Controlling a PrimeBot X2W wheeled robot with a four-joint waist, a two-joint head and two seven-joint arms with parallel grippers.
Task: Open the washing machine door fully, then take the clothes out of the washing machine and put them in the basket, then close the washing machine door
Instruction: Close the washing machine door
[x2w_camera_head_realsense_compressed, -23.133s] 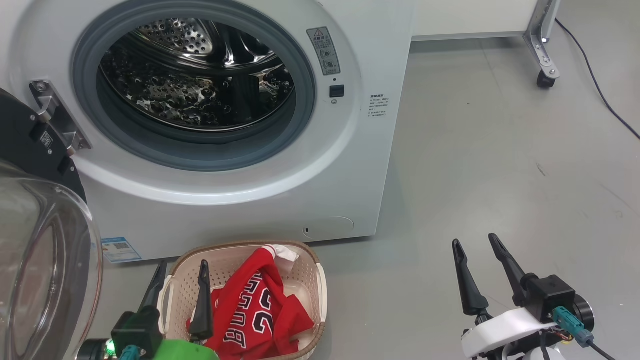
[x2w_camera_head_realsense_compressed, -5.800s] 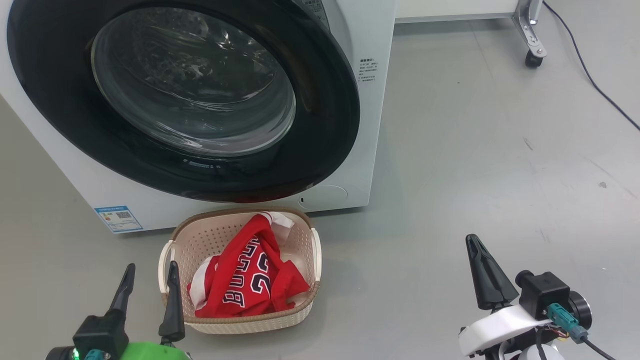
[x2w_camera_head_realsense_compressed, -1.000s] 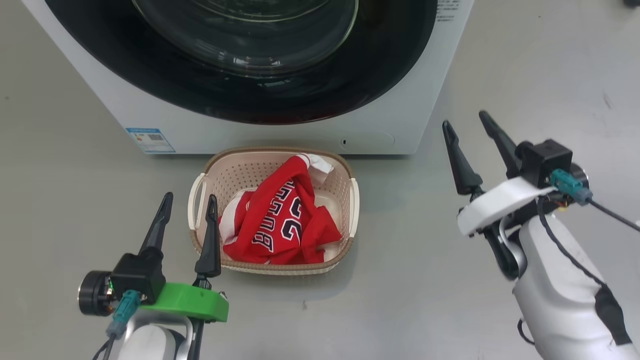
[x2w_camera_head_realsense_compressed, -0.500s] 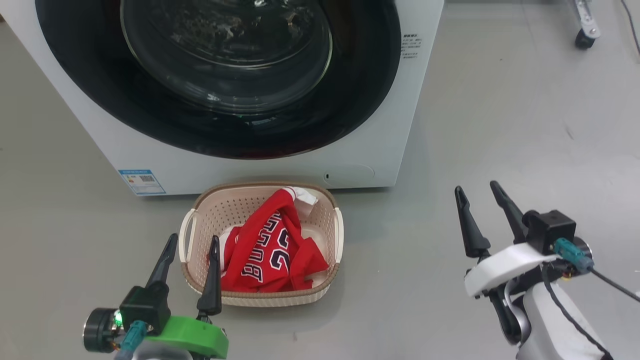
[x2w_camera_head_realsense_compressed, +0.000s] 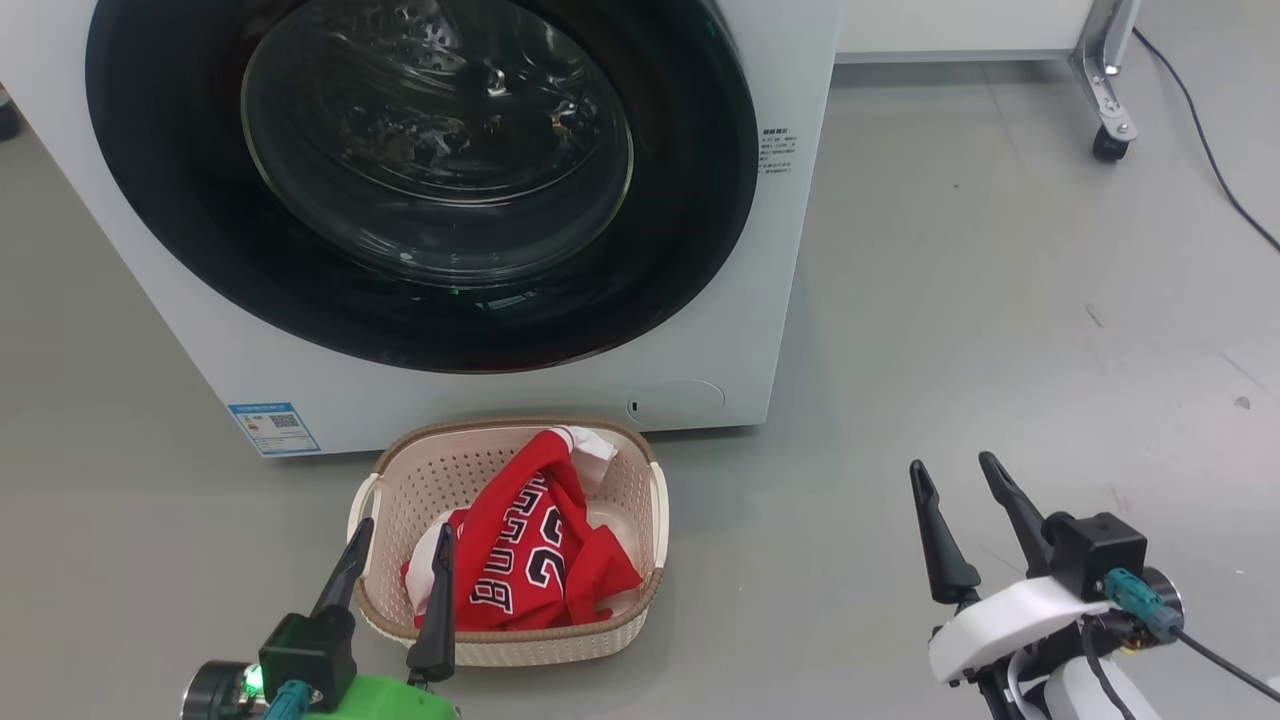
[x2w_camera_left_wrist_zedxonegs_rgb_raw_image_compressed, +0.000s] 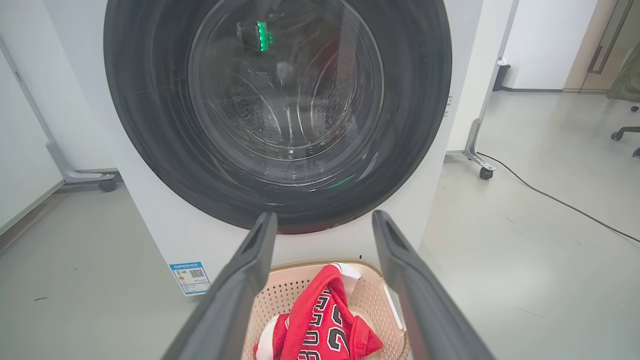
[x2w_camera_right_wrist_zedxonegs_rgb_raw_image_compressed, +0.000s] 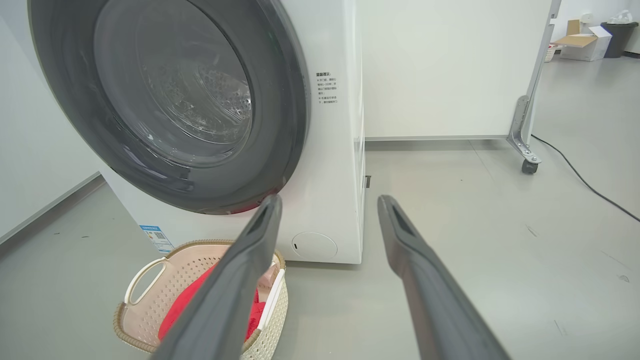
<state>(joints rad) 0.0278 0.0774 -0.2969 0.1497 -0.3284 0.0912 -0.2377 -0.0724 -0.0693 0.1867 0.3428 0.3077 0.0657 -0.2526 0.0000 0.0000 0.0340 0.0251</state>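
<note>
Your clothes (x2w_camera_head_realsense_compressed: 520, 570) lie heaped in the basket (x2w_camera_head_realsense_compressed: 520, 648), which sits just in front of the washing machine (x2w_camera_head_realsense_compressed: 790, 300), below the closed washing machine door (x2w_camera_head_realsense_compressed: 680, 200). Your left gripper (x2w_camera_head_realsense_compressed: 405, 528) hangs at the basket's near left corner, fingers wide and empty (the jersey lies just beyond their tips). Your right gripper (x2w_camera_head_realsense_compressed: 950, 463), equally wide and empty, is well right of the basket.

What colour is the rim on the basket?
The basket rim is brown, woven-look, over cream perforated walls; head view shows it best.
</note>
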